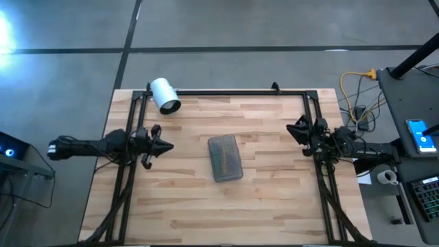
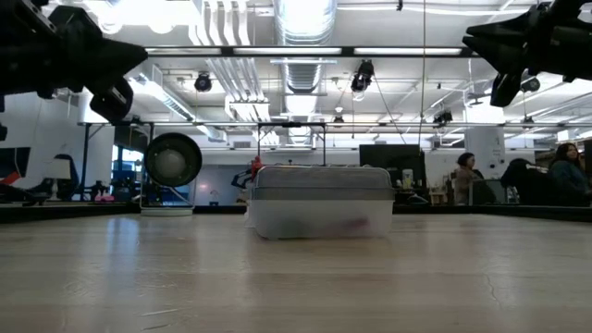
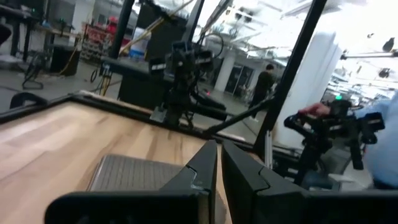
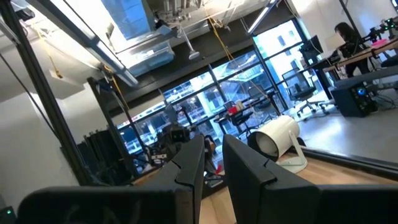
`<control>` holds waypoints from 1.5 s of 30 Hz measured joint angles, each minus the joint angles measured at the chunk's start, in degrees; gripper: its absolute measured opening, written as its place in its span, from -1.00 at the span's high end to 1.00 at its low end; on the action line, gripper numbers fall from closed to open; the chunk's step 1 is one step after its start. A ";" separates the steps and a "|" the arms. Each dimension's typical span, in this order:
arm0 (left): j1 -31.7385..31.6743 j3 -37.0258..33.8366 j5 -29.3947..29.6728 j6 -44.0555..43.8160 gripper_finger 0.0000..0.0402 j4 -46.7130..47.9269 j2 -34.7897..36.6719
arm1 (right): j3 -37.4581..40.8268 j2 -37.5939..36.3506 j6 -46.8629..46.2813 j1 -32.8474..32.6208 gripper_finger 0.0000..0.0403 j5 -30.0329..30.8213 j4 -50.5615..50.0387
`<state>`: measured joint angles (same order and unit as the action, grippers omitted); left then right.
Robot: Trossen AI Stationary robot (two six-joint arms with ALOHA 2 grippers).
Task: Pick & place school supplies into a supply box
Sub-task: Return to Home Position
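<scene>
The supply box [image 1: 225, 157] lies on its base in the middle of the table, its grey textured lid up; the lid [image 3: 134, 173] also shows in the left wrist view. In the low view, faint dark and reddish shapes show through the box's [image 2: 321, 201] translucent wall. No loose pens or scissors are in view. My left gripper [image 1: 167, 145] hangs shut above the table, left of the box, pointing toward it [image 3: 219, 163]. My right gripper [image 1: 291, 129] hangs slightly open to the box's right and a little farther back [image 4: 213, 155]. Both are raised well above the wood.
A white cylinder roll [image 1: 164, 95] lies near the table's far left corner, also seen past my right fingers [image 4: 277, 138]. A black frame rail [image 1: 226, 92] runs along the far edge, with struts down both sides. A person's hand [image 3: 314, 111] shows beyond the table's right side.
</scene>
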<state>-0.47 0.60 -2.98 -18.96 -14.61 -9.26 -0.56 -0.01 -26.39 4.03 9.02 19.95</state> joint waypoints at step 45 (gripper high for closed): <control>0.02 0.00 0.02 -0.02 0.96 -0.18 -23.40 | 0.02 1.66 0.00 0.00 0.73 0.02 0.02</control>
<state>-0.45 0.60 -2.97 -18.98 -14.79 -32.67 -0.54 1.65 -26.39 4.03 9.04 19.97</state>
